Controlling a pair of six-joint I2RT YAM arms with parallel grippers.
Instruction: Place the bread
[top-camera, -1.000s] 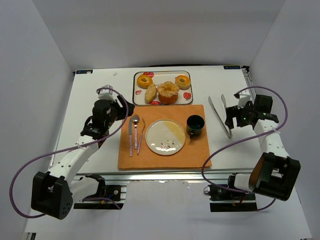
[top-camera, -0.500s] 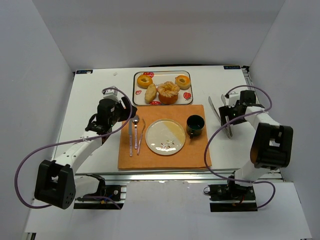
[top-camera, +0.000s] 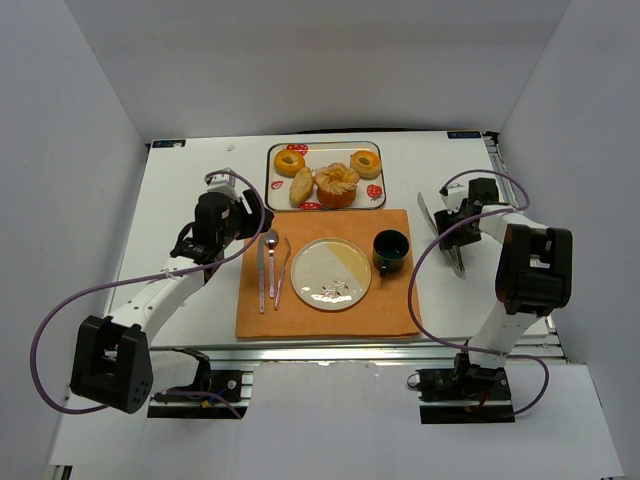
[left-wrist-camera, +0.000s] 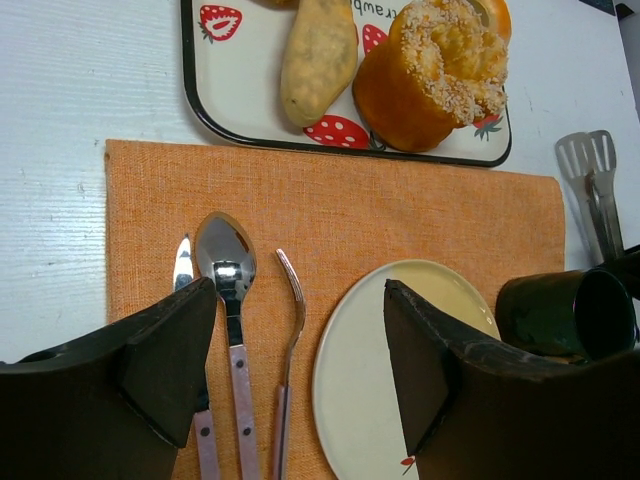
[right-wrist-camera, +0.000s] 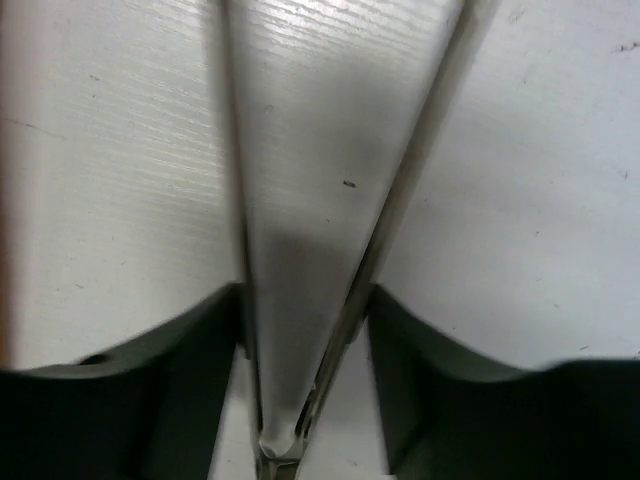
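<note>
Step in hand: by my reading, picking up the tongs (top-camera: 457, 262) with my right gripper (top-camera: 452, 228) before any bread moves.
Right gripper: low over the tabletop (top-camera: 190, 180), fingers apart and straddling both metal arms near their joined end; whether the pads already touch the metal I cannot tell.
Left gripper (left-wrist-camera: 298, 300): fingers apart, holding nothing, hovering above the cutlery at the left side of the placemat (top-camera: 330, 320).
Bread: all on the strawberry tray (top-camera: 269, 185) at the far middle; a long roll (top-camera: 302, 187), a sugared bun (top-camera: 336, 185) just beside it, and two ring pastries (top-camera: 290, 162) in the far corners.
Doing it well: I should close squarely across both arms, firm enough to lift the tongs but not so far that they pinch shut, and keep them level so the tips open toward the tray.
Likely target: the plate (top-camera: 330, 273) on the placemat, bare in the middle.
In the way: the dark cup (top-camera: 391, 250) stands between the tongs and the plate, so my path should pass over or behind it.
Also near: the knife (top-camera: 261, 275), spoon (top-camera: 271, 262) and fork (top-camera: 283, 272) lie left of the plate, under my left gripper.
Risk: roll and bun sit close together, so the tong tips could nudge the wrong piece.
</note>
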